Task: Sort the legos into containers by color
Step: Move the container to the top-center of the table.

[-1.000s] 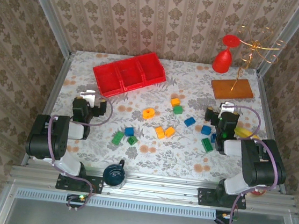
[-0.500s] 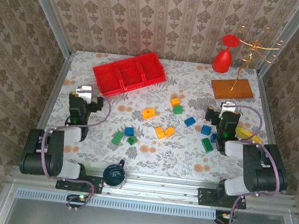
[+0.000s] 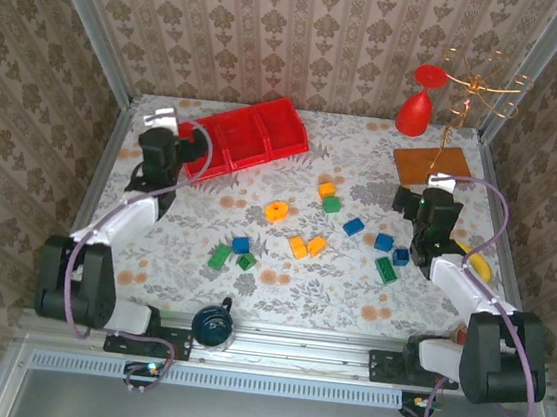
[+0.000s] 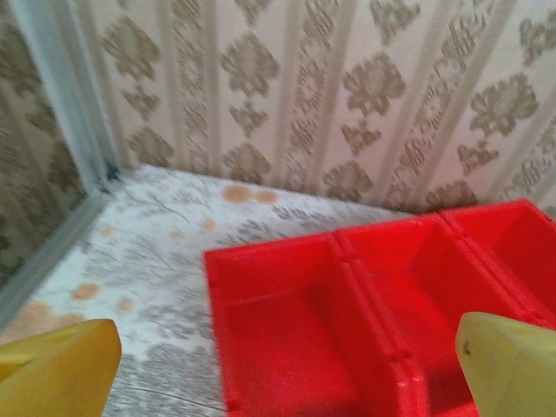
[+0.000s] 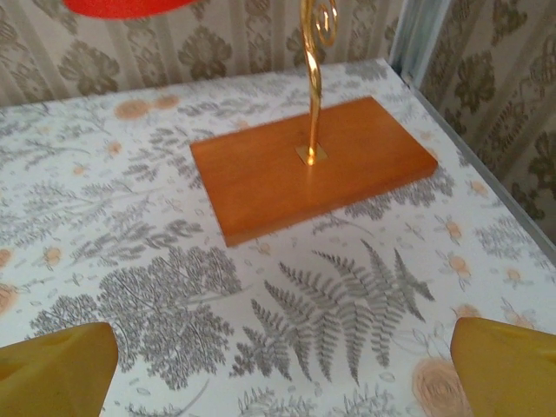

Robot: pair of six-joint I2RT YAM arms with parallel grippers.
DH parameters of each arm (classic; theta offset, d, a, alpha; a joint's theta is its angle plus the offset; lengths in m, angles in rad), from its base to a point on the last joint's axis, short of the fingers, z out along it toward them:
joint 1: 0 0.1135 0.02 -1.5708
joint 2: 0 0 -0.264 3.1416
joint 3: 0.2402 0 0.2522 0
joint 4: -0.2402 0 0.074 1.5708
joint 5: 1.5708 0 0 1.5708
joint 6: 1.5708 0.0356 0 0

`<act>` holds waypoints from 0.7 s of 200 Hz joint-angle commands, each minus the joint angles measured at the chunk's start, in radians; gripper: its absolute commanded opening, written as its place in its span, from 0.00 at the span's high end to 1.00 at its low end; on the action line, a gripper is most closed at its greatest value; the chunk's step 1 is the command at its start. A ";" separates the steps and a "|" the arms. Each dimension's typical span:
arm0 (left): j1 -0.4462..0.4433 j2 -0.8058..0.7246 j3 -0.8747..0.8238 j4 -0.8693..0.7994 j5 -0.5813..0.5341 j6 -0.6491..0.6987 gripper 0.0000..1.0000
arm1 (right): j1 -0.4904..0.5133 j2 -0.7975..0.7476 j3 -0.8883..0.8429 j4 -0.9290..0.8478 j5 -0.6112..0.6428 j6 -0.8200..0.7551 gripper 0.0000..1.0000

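The red three-compartment tray [image 3: 241, 136] lies at the back left, all its compartments bare in the left wrist view [image 4: 373, 321]. My left gripper [image 3: 164, 145] hovers at the tray's left end, open, its yellow fingers [image 4: 56, 369] wide apart and nothing between them. Legos are scattered mid-table: an orange one [image 3: 327, 189], a green one [image 3: 331, 205], a blue one [image 3: 354, 226], an orange pair [image 3: 306, 246], and a blue and green cluster [image 3: 233, 254]. My right gripper [image 3: 437, 211] stands open just behind more blue and green legos [image 3: 387, 256], with bare tablecloth between its fingers [image 5: 508, 365].
An orange-brown board [image 5: 313, 165] with a gold wire stand [image 3: 473, 90] sits at the back right, a red goblet [image 3: 418, 104] beside it. A yellow banana [image 3: 474, 261] lies by the right arm. A dark cup [image 3: 212, 324] stands at the front edge.
My left arm has stretched from the front left up to the tray's left end. My right gripper has moved back a little toward the board. No lego has moved.
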 commanded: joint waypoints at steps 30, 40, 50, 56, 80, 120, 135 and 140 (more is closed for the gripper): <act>-0.073 0.313 0.376 -0.390 -0.010 -0.080 0.00 | 0.029 -0.031 0.142 -0.373 0.101 0.118 0.00; -0.081 0.373 0.439 -0.439 -0.007 -0.087 0.00 | 0.033 -0.026 0.170 -0.430 0.110 0.137 0.00; -0.081 0.424 0.494 -0.479 -0.004 -0.097 0.00 | 0.036 -0.021 0.194 -0.489 0.112 0.152 0.00; -0.081 0.451 0.518 -0.495 -0.001 -0.103 0.00 | 0.038 -0.018 0.210 -0.522 0.114 0.162 0.00; -0.081 0.538 0.601 -0.559 -0.008 -0.113 0.08 | 0.050 -0.018 0.249 -0.617 0.102 0.187 0.00; -0.081 0.647 0.687 -0.600 0.045 -0.099 0.20 | 0.073 -0.034 0.280 -0.704 0.064 0.229 0.00; -0.081 0.669 0.700 -0.603 0.059 -0.092 0.26 | 0.088 -0.042 0.282 -0.719 0.054 0.246 0.01; -0.081 0.674 0.703 -0.602 0.065 -0.087 0.29 | 0.093 -0.044 0.284 -0.725 0.055 0.250 0.01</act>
